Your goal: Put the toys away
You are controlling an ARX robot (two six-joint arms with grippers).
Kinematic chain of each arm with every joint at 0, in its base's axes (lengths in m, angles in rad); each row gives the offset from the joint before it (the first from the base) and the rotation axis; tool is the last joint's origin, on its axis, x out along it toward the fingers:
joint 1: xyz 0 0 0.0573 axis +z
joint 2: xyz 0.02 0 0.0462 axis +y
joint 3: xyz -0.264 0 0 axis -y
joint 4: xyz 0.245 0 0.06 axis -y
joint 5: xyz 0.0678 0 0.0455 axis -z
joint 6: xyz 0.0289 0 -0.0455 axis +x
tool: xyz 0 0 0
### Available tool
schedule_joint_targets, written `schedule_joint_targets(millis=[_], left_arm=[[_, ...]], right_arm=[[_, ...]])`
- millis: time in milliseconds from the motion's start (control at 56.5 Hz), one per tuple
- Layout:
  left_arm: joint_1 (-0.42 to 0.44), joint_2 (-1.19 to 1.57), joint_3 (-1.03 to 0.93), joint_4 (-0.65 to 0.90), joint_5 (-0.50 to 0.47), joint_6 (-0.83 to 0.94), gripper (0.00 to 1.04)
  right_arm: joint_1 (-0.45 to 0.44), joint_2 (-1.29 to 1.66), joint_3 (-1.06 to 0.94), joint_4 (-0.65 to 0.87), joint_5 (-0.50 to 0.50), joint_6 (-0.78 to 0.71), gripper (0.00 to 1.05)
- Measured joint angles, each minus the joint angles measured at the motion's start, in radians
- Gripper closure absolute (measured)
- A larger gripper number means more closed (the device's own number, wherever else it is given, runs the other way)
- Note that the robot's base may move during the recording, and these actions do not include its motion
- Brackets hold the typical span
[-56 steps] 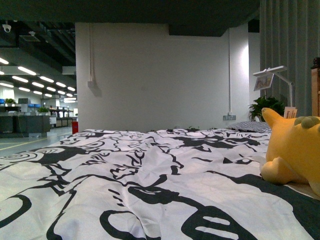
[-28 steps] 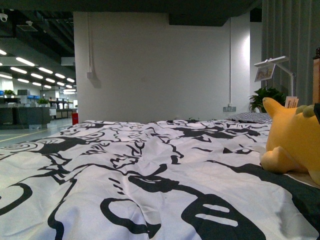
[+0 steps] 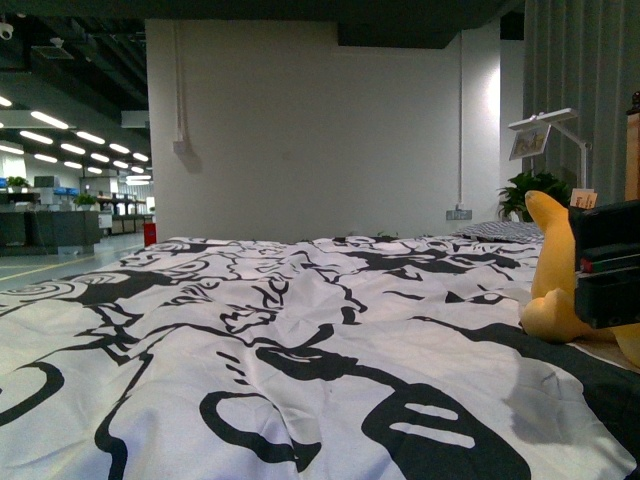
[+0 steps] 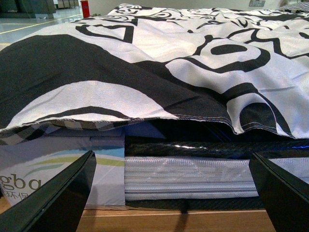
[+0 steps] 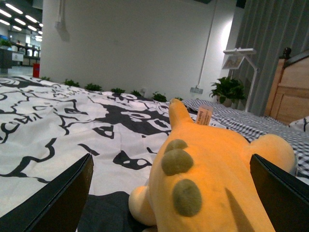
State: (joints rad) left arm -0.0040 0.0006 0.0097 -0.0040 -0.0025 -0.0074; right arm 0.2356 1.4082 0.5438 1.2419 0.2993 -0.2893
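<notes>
Right arm [image 3: 605, 262] newly in front view, partly covering plush toy [image 3: 548, 270]; right tool [image 5: 171, 159] spread wide, empty; left tool [image 4: 171, 159] likewise.

The front view is rather dim, with a greenish tint; ceiling lamps [image 3: 42, 137] at ten o'clock shine bright. In the left wrist view, deep shadow lies under the edge of the duvet [image 4: 193, 48]. The near plush toy [image 5: 217, 169] looks slightly soft.

R arm [image 3: 606, 262] blk boxy housing w/ thin red stripe, L fingers [image 4: 53, 198] & R fingers [image 5: 53, 203] matte blk, wedge-shaped
</notes>
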Motion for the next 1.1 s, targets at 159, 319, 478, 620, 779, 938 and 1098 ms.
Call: schedule_joint_targets(millis=[159,319,478,620,779,938,1098], left_arm=[[0.0,0.0,0.0,0.0,0.0,0.0,0.06],[0.0,0.0,0.0,0.0,0.0,0.0,0.06],[0.0,0.0,0.0,0.0,0.0,0.0,0.06],[0.0,0.0,0.0,0.0,0.0,0.0,0.06],[0.0,0.0,0.0,0.0,0.0,0.0,0.06],[0.0,0.0,0.0,0.0,0.0,0.0,0.06],[0.0,0.0,0.0,0.0,0.0,0.0,0.06]], right_arm=[[0.022,0.073,0.046,0.031,0.002,-0.077,0.07],[0.045,0.131,0.13,0.008,0.02,-0.135,0.07],[0.06,0.159,0.203,-0.03,0.027,-0.175,0.07],[0.06,0.166,0.236,-0.064,0.03,-0.196,0.07],[0.032,0.166,0.241,-0.107,0.034,-0.201,0.07],[-0.006,0.166,0.239,-0.147,0.047,-0.194,0.07],[-0.034,0.159,0.23,-0.172,0.037,-0.174,0.07]])
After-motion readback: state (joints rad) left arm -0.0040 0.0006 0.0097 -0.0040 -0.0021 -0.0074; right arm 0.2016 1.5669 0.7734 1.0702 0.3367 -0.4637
